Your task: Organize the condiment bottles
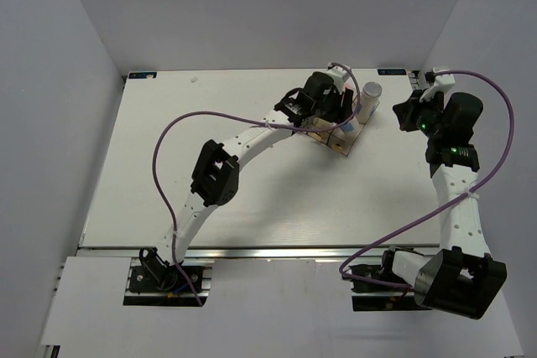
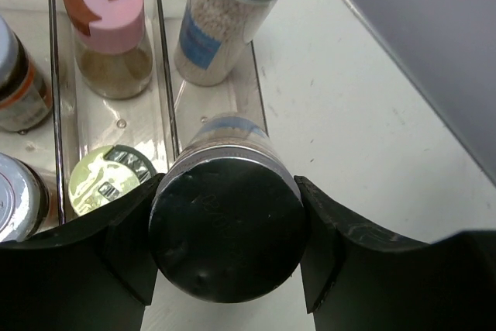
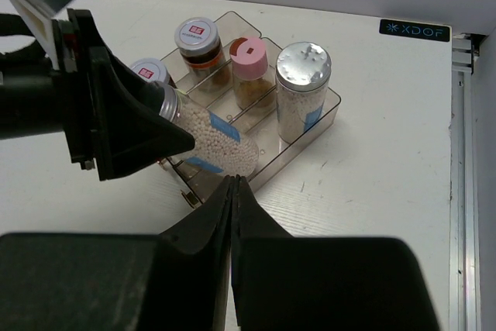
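My left gripper (image 2: 229, 195) is shut on a silver-lidded white and blue bottle (image 2: 225, 230). It holds the bottle tilted, base down over the near end of the right slot of the clear tray (image 2: 258, 98). The second silver-lidded bottle (image 2: 225, 21) stands at that slot's far end. The pink-lidded bottle (image 2: 108, 29) and the pale yellow bottle (image 2: 108, 180) are in the middle slot. Two dark brown bottles (image 2: 15, 83) are in the left slot. My right gripper (image 3: 235, 185) is shut and empty, just right of the tray. In the right wrist view the held bottle (image 3: 213, 141) leans into the tray (image 3: 314, 141).
The tray (image 1: 342, 145) sits at the back of the table, right of centre, near the back wall. The right arm (image 1: 445, 136) stands close to the right wall. The left arm (image 1: 243, 144) stretches diagonally across the table's middle.
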Motion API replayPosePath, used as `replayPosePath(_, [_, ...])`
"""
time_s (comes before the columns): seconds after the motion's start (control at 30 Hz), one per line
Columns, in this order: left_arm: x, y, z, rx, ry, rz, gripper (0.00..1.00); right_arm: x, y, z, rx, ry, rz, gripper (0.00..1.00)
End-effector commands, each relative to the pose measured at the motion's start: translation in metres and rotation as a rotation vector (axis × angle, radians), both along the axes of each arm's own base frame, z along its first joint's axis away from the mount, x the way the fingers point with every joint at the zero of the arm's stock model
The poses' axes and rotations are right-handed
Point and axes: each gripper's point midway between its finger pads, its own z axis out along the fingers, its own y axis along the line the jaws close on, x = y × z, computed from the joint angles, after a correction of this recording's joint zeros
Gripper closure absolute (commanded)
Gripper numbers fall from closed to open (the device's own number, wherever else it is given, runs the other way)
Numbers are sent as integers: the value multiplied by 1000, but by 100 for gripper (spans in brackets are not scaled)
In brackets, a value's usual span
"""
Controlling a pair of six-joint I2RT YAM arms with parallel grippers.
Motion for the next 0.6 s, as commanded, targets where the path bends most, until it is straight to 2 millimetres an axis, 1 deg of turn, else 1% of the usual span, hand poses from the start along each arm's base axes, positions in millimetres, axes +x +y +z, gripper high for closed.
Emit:
replayPosePath(0.0, [-1, -3, 45, -56, -78, -11, 100, 2, -2, 2, -12, -20, -3, 100])
replayPosePath(0.17, [1, 1, 33, -17, -72, -4, 100, 2, -2, -2, -7, -9, 1, 100])
replayPosePath(0.2, [0, 1, 31, -12, -69, -6, 99, 2, -2, -3, -6, -6, 1, 100])
replayPosePath(0.27, [-1, 2, 27, -2, -59, -6, 92, 3, -1, -3, -5, -6, 2, 100])
replayPosePath(0.3, [-1, 3, 24, 3, -55, -5, 84, 2, -1, -5, -3, -3, 5, 100])
replayPosePath(0.4, [-2, 3, 22, 8, -50, -6, 67, 2, 0, -7, 2, 4, 7, 100])
replayPosePath(0.43, [-2, 3, 22, 9, -52, -6, 55, 2, 0, -8, 2, 5, 7, 100])
replayPosePath(0.5, [-3, 2, 22, 11, -55, -7, 45, 2, 0, -9, 1, 8, 6, 100])
replayPosePath(0.53, [-2, 2, 22, 12, -56, -4, 37, 2, 0, -10, 1, 9, 6, 100])
replayPosePath(0.57, [-3, 2, 23, 11, -57, -4, 35, 2, -1, -11, 0, 10, 5, 100])
